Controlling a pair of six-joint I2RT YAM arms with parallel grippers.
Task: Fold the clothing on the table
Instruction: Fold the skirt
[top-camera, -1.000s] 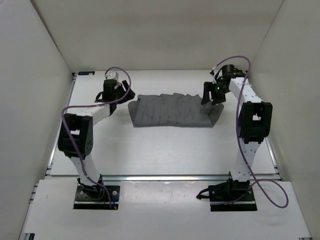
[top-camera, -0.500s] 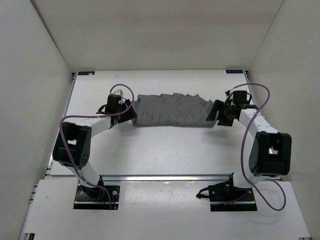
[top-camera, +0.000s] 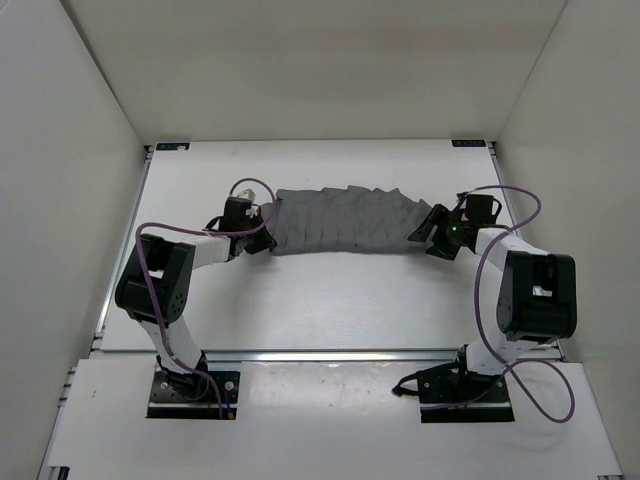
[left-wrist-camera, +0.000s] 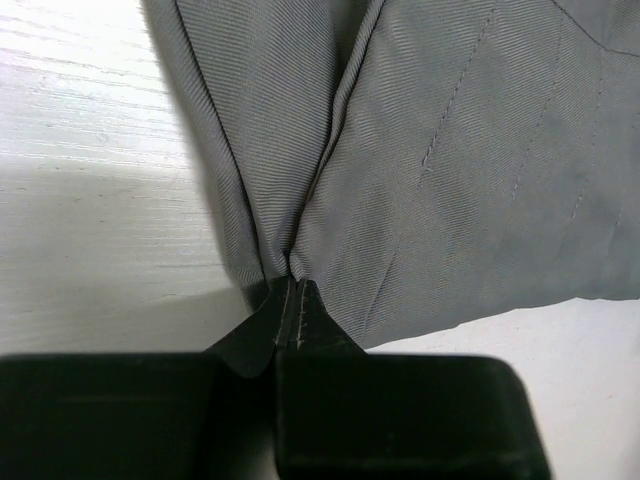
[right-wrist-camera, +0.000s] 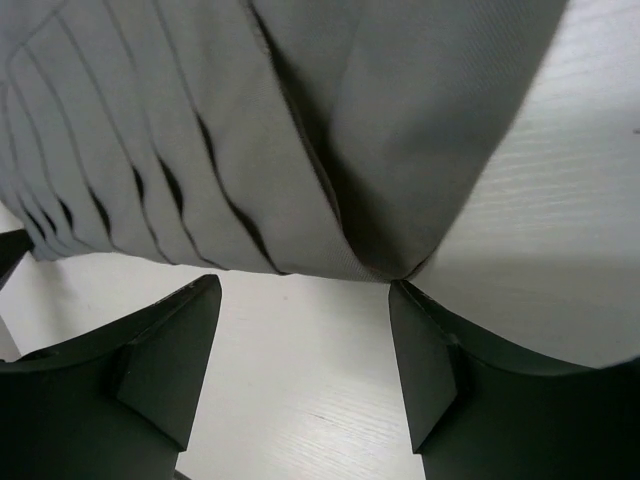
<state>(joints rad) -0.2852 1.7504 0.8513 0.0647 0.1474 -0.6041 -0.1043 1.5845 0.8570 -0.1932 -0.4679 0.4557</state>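
Observation:
The clothing (top-camera: 340, 222), a dark grey pleated garment, lies spread flat across the far middle of the table (top-camera: 330, 300). My left gripper (top-camera: 262, 238) is down at the garment's left near corner. In the left wrist view the gripper (left-wrist-camera: 290, 292) is shut on a pinched fold of the clothing (left-wrist-camera: 450, 150). My right gripper (top-camera: 432, 235) is low at the garment's right near corner. In the right wrist view the gripper (right-wrist-camera: 305, 285) stands open, bare table between its fingers. One fingertip (right-wrist-camera: 400, 292) touches the edge of the clothing (right-wrist-camera: 250, 130).
White walls enclose the table on the left, right and back. Black corner brackets (top-camera: 172, 146) sit at the far corners. A metal rail (top-camera: 330, 355) runs along the near edge, with both arm bases below it. Purple cables loop off both arms.
Both arms came down and in toward the garment's ends. The left gripper closed on the left corner. The right gripper dropped to the right corner and stays open.

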